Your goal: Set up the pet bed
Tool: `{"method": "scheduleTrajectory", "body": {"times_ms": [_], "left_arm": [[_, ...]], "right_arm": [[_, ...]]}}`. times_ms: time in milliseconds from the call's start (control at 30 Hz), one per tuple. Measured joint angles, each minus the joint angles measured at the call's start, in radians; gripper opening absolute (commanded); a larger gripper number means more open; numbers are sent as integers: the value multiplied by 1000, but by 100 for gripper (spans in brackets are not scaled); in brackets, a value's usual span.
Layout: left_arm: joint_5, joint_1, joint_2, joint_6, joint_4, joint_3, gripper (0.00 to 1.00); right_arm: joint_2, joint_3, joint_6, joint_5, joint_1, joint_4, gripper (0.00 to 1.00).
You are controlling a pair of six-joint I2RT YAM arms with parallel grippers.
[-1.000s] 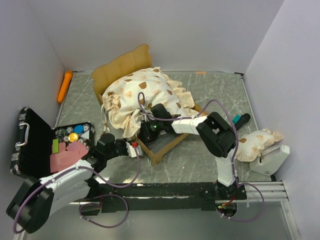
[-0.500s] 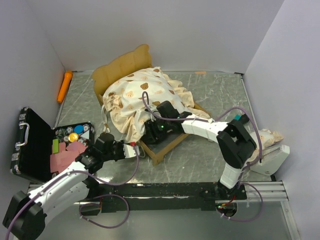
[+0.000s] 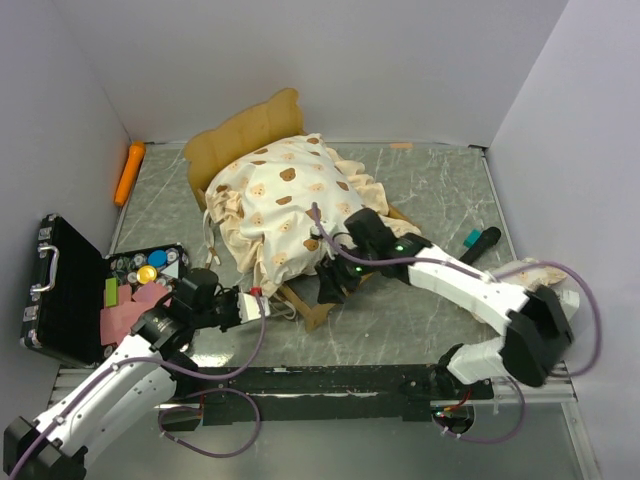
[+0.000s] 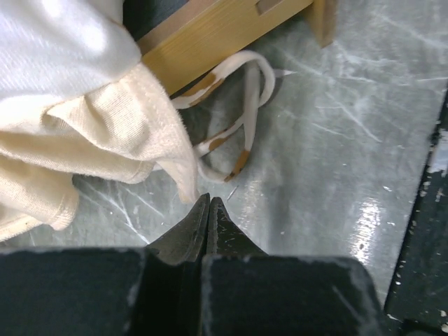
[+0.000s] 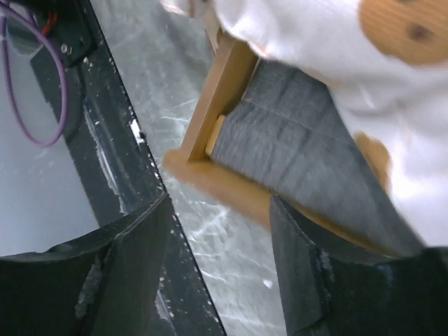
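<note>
Hovering with right gripper (image 3: pixel 332 285) spread open and empty over the 6 o'clock foot corner of the pet bed (image 3: pixel 285 215). Resting mid-bench (image 3: pixel 430 190), headboard (image 3: pixel 245 132) toward 11 o'clock, mattress (image 3: pixel 262 188) heaped on the frame. Parked at 9 o'clock of that corner: left gripper (image 3: pixel 262 303), pinched closed on nothing, beside the ruffle.

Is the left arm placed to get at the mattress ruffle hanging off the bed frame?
Probably yes: the left hand sits just short of the mattress ruffle with only bare table between, but it is shut and must open first.
</note>
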Motion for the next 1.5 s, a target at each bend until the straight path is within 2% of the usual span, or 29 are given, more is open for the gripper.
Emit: {"method": "scheduleTrajectory", "body": {"times_ms": [133, 233, 367, 467, 500, 600, 667, 733, 833, 967, 1100, 1167, 1367, 1500], "left_arm": [[32, 0, -23, -1, -14, -1, 1], [50, 0, -27, -2, -14, -3, 1], [46, 0, -34, -2, -10, -23, 1], [26, 0, -27, -4, 0, -31, 1], [16, 0, -23, -5, 8, -31, 2], [-15, 0, 1, -5, 59, -35, 15], [-21, 0, 17, -3, 84, -42, 24], [-22, 0, 43, 0, 104, -44, 33], [-15, 1, 90, 5, 133, -45, 39], [-3, 1, 153, 17, 167, -45, 38], [7, 1, 211, 27, 194, -44, 36], [11, 1, 234, 34, 206, -44, 35], [35, 70, 358, 71, 251, -30, 38], [54, 115, 434, 74, 256, 3, 44]], "right_arm": [[-205, -60, -10, 114, 0, 22, 73], [-256, -63, -34, 240, -1, 72, 80], [-171, -39, -94, 454, -10, 133, 86], [-75, -26, -130, 518, -42, 145, 85], [-47, -26, -141, 524, -55, 146, 82], [17, -26, -161, 524, -87, 146, 69], [39, -26, -160, 523, -104, 142, 48], [48, -23, -141, 509, -129, 127, 32], [48, -15, -95, 468, -188, 105, 9], [18, -26, -53, 428, -243, 82, 4], [-38, -53, -37, 409, -269, 69, 4], [-48, -60, -33, 396, -287, 66, 9], [-39, -64, -17, 376, -298, 59, 42], [-42, -63, -6, 370, -301, 42, 56]]}}
